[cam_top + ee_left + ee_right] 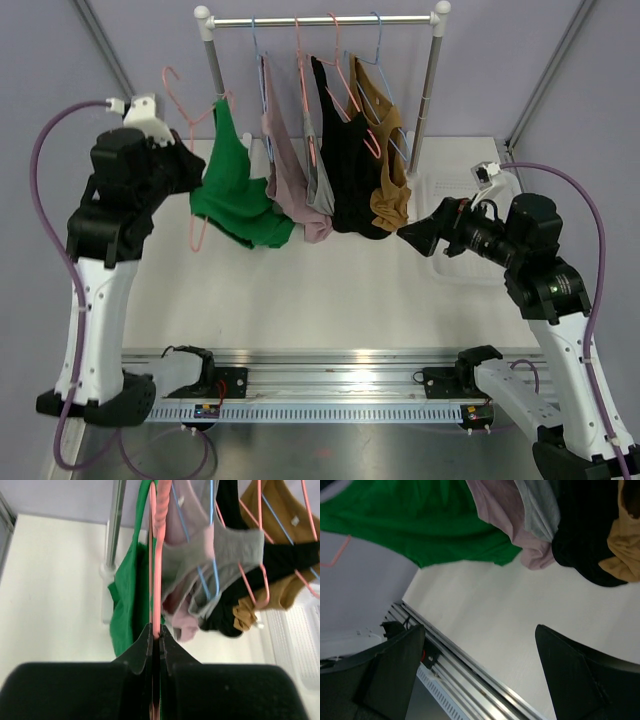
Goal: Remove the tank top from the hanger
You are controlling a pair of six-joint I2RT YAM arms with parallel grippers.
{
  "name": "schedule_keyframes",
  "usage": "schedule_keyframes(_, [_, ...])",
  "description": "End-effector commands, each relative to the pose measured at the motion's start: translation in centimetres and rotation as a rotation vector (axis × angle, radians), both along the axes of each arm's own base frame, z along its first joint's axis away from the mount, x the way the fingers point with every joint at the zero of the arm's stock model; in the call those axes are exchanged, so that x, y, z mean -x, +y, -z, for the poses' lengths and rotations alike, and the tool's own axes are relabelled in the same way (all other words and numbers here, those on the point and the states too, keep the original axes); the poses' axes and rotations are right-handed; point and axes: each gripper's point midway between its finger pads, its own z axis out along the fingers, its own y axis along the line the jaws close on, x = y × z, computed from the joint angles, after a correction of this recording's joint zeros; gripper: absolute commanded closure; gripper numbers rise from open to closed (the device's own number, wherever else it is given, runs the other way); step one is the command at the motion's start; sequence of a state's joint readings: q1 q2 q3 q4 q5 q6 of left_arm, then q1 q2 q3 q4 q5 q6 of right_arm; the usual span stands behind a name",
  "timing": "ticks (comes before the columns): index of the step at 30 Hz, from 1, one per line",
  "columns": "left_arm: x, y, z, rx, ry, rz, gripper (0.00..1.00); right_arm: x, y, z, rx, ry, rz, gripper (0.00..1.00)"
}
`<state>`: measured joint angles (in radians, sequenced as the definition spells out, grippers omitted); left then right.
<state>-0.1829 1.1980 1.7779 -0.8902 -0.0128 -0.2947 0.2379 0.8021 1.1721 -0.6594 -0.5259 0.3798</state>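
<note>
Left tool (pixel 156 630) grips pink hanger (pixel 158 555); green tank top (pixel 235 190) bunched.

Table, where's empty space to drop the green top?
The table is bare between the green top and the metal rail by the arms. It's crowded under the rack, where tops dangle low, and beside the white tray.

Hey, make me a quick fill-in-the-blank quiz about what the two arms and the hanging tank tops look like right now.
The left gripper has its jaws shut on a ___ hanger.
That hanger carries the ___ tank top.
The right gripper has its jaws ___.
The garment nearest the right gripper is ___.
Missing words: pink, green, open, brown.
</note>
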Motion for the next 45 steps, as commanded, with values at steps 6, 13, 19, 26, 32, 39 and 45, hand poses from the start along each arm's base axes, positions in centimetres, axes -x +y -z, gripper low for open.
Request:
schedule_keyframes(6, [11.0,0.2,10.6,0.052,0.164,0.056,1.0,0.2,4.7,-1.5,-0.248,-0.035,-0.265,0.0])
schedule_keyframes(13, [18.6,-5.4,18.3,0.178,0.331,0.465,1.0,-1.7,10.6,3.8,-0.199,0.044,-0.249,0.02])
schedule_keyframes(19, [20.8,-7.4,18.3,0.274,0.325,0.605,1.0,-2.7,15.3,7.2,-0.236,0.025,-0.191,0.1])
schedule_keyframes(26, [20.4,-8.8,18.9,0.346,0.342,0.666,1.0,-3.2,20.1,10.1,-0.14,-0.004,-0.196,0.14])
schedule_keyframes(32, [19.5,-9.2,18.1,0.368,0.317,0.675,1.0,-4.9,21.8,12.2,-0.035,0.001,-0.102,0.2])
schedule_keyframes(39, [18.6,-9.0,17.7,0.357,0.302,0.65,1.0,-5.1,23.5,14.6,0.041,0.018,-0.103,0.38])
schedule_keyframes(45, [18.6,-8.9,17.6,0.346,0.294,0.644,1.0,-5.7,22.9,16.2,0.088,0.023,-0.066,0.54])
